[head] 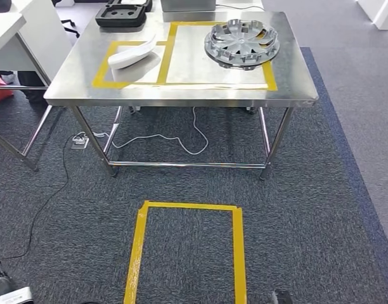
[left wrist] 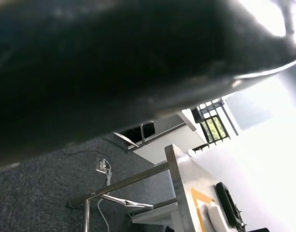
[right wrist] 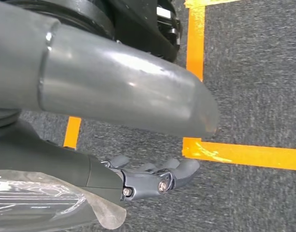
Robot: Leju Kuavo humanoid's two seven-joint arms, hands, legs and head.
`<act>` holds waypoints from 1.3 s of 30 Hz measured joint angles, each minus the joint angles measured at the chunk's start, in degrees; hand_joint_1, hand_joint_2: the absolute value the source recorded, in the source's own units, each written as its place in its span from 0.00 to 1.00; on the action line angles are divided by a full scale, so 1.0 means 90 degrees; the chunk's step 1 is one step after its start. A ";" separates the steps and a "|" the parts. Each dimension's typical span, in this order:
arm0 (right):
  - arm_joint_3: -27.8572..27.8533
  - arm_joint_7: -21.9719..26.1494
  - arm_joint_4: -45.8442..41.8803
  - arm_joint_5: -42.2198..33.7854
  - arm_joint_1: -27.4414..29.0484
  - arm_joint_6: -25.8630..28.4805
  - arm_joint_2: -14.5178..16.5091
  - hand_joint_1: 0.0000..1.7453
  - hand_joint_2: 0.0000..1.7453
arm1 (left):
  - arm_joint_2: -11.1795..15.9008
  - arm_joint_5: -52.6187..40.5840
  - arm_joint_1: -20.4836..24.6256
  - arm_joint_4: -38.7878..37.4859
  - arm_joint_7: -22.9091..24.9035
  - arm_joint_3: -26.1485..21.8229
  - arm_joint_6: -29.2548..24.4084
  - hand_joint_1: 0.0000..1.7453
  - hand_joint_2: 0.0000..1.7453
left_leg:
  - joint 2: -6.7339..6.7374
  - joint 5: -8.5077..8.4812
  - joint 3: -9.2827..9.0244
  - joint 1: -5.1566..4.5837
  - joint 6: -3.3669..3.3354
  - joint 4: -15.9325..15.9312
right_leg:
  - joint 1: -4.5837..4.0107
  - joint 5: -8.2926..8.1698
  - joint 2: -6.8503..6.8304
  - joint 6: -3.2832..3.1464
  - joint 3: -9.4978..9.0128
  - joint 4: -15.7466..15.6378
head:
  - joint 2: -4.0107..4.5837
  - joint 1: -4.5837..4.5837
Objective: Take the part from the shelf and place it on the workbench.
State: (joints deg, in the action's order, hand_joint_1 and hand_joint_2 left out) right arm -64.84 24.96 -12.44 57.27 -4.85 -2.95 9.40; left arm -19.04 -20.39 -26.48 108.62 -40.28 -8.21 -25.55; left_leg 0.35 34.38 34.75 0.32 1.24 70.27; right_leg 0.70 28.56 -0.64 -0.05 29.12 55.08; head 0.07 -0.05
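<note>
Both parts sitting on the steel worktop, robot a few steps back

The silver spoked wheel-cover part point(head: 241, 42) lies flat on the shiny stainless-steel worktop point(head: 63, 88), inside the bigger yellow-taped rectangle point(head: 269, 77). A white curved plastic shell point(head: 131, 54) rests in the smaller taped box beside it, and a black moulded tray point(head: 120, 15) sits at the far edge. On the grey carpet there's a yellow tape square point(head: 140, 244) in front of the worktop. The right robot hand point(right wrist: 154, 178) hangs over the carpet near the tape, fingers stretched out and loose, holding nothing. Can't tell what the left robot hand is doing, its wrist view is mostly dark blur.
</note>
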 joint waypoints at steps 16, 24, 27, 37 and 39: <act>-0.0004 -0.0075 -0.0007 0.0115 -0.0007 0.0350 -0.0032 0.00 0.00 | -0.0108 0.0061 0.0495 -0.1153 0.0008 -0.0998 0.0709 0.00 0.00 | 0.0039 -0.0816 -0.0533 -0.0046 -0.0398 -0.1629 | 0.0006 0.0523 0.0050 0.0316 0.0653 0.1448 | 0.0000 -0.0047; -0.0005 -0.0066 -0.0007 0.0173 -0.0025 0.0384 -0.0041 0.00 0.00 | -0.0124 0.0201 0.0834 -0.1881 0.0007 -0.1671 0.1044 0.00 0.00 | 0.0037 -0.0870 -0.0394 -0.0104 -0.0440 -0.1510 | -0.0020 0.0121 0.0050 0.0214 -0.0079 0.0029 | 0.0000 -0.0041; -0.0006 -0.0075 -0.0007 0.0186 -0.0032 0.0415 -0.0041 0.00 0.00 | -0.0125 0.0215 0.0920 -0.2106 0.0007 -0.1871 0.1095 0.00 0.00 | 0.0033 -0.0918 -0.0393 -0.0090 -0.0365 -0.1546 | -0.0036 0.0102 0.0045 0.0174 -0.0052 0.0038 | 0.0000 -0.0041; -0.0013 -0.0076 -0.0007 0.0214 -0.0040 0.0434 -0.0041 0.00 0.00 | -0.0138 0.0290 0.1096 -0.2578 0.0007 -0.2264 0.1192 0.00 0.00 | 0.0026 -0.0970 -0.0337 -0.0068 -0.0256 -0.1554 | -0.0058 0.0068 0.0041 0.0123 -0.0017 0.0058 | 0.0000 -0.0046; -0.0013 -0.0060 -0.0007 0.0222 -0.0046 0.0432 -0.0041 0.00 0.00 | -0.0138 0.0291 0.1117 -0.2635 0.0007 -0.2308 0.1194 0.00 0.00 | 0.0026 -0.0964 -0.0336 -0.0068 -0.0247 -0.1553 | -0.0057 0.0069 0.0041 0.0123 0.0012 0.0057 | 0.0000 -0.0046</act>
State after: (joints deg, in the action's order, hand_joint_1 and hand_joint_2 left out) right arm -64.96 24.42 -12.50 59.26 -5.26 0.94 9.03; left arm -20.28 -17.78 -16.42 84.90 -40.22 -28.98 -14.80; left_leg 0.59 25.71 31.73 -0.29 -0.98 56.29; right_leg 0.19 29.18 -0.27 1.06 29.23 55.59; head 0.07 -0.46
